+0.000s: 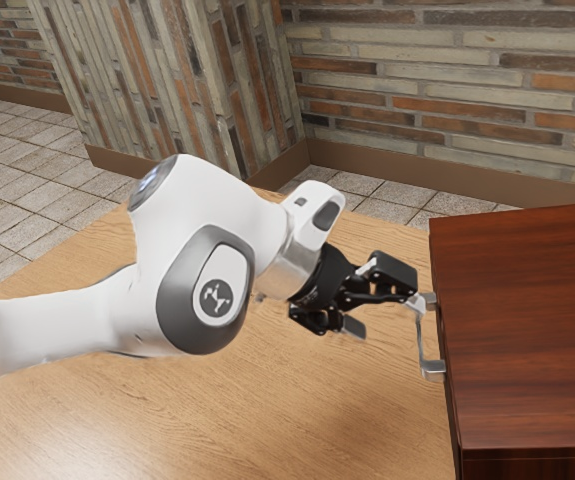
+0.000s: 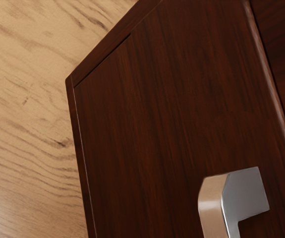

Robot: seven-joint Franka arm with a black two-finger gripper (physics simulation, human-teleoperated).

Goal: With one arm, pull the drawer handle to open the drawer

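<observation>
Jaws are seen standing apart on the black gripper (image 1: 385,305), with nothing clamped between them. The upper finger is parked just beside the far end of the drawer handle (image 1: 425,340), and the lower one is held short of it.

The handle is a silver metal bar, mounted horizontally on the drawer front (image 2: 172,124) of a dark wooden cabinet (image 1: 527,330). That cabinet is set on the light wooden table (image 1: 267,420) at the exterior view's right. In the wrist view the front looks flush with its frame, so the drawer is judged shut and the pull not yet begun.

Handling-wise, the bar is probably rigid and smooth, so slipping should be expected if it's only hooked lightly. The middle of the bar, with a finger on each side, is likely the safest place to be gripped. The pull should be kept straight out from the front so nothing gets jammed sideways. Some weight and sliding friction should be assumed too.
</observation>
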